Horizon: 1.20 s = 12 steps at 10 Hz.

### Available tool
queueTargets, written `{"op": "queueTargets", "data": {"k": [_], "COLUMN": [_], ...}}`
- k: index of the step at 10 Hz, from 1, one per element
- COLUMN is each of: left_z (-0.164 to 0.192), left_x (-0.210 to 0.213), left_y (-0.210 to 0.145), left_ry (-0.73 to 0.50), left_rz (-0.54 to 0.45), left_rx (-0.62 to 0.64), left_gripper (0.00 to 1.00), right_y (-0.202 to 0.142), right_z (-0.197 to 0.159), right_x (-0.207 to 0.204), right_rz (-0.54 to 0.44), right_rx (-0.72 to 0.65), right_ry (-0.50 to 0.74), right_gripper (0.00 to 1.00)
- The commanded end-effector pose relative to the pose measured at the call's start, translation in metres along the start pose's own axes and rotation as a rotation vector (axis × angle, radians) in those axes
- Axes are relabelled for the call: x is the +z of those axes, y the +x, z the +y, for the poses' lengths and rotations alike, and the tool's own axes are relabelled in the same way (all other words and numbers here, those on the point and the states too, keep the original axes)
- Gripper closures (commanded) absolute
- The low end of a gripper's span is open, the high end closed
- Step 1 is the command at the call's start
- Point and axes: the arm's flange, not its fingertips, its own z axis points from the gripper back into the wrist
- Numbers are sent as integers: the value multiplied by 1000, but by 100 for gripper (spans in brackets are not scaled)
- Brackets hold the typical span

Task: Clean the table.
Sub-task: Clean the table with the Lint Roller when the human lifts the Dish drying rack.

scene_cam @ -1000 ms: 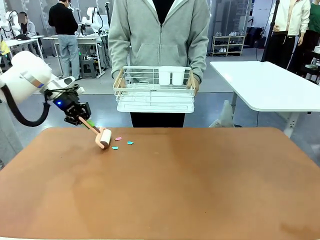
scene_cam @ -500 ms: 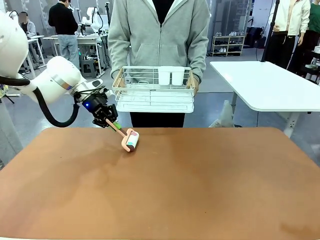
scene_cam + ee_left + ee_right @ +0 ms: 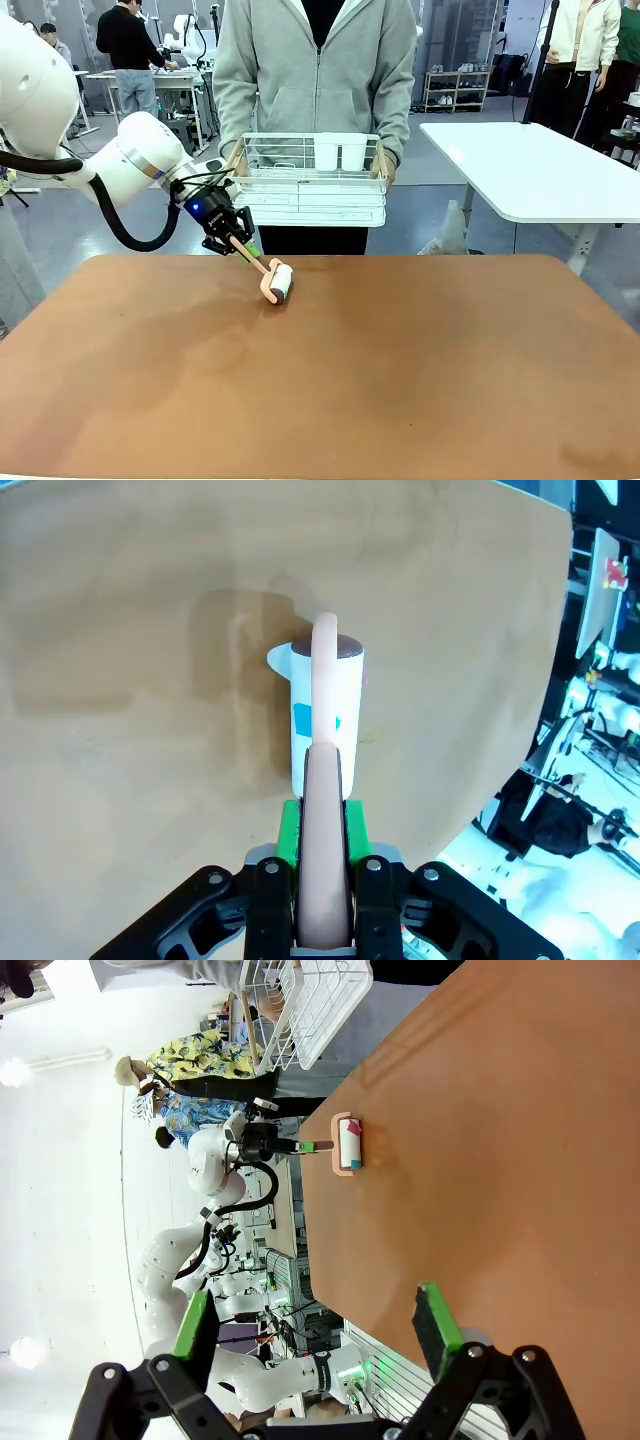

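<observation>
Rack first: a person (image 3: 316, 70) at the far side holds a white wire dish rack (image 3: 310, 185). Two white holders (image 3: 340, 152) stand upright in its back part, and whether anything is inside them cannot be told. The person's hands (image 3: 385, 168) grip the rack's two ends and are mostly hidden behind the wire.

The table (image 3: 400, 370) lies below the rack, on the robot's side. Just under the rack's left corner, the left gripper (image 3: 232, 240) pinches the peach handle of a lint roller (image 3: 278, 282) between its green pads. The roll is down on the copper top below the rack's left half. The left wrist view shows small blue scraps (image 3: 303, 718) stuck to the roll, with the tabletop spreading beyond the fingers.

The right gripper (image 3: 312, 1322) hangs over the table well away from the rack. Its jaws are spread wide with nothing between them.
</observation>
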Motion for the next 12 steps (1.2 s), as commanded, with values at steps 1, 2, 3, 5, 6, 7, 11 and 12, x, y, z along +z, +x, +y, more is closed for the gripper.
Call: {"op": "queueTargets", "data": {"k": [1,2,3,5,6,7,11,12], "left_z": [-5,-9,-18,-49,-64,-72,-76,-76], "left_x": [2,17,35,80,105,122,141,146], "left_y": [4,3,-3,-25,-38,-49,-64,-70], "left_ry": [9,40,34,45,68,95,129,160], "left_rz": [33,21,-1,-40,-66,-77,-95,-92], "left_rx": [40,108,124,101,99,95,111,109], "left_gripper": [79,79,79,79,79,79,79,79], "right_y": [0,0,0,0,0,0,0,0], "right_z": [3,3,3,3,3,3,3,3], "right_x": [1,1,1,1,1,1,1,1], "right_rz": [-2,-2,-2,-2,-2,-2,-2,-2], "right_rx": [7,7,7,7,7,7,7,7], "right_ry": [9,9,9,9,9,9,9,9], "right_gripper": [0,0,0,0,0,0,0,0]}}
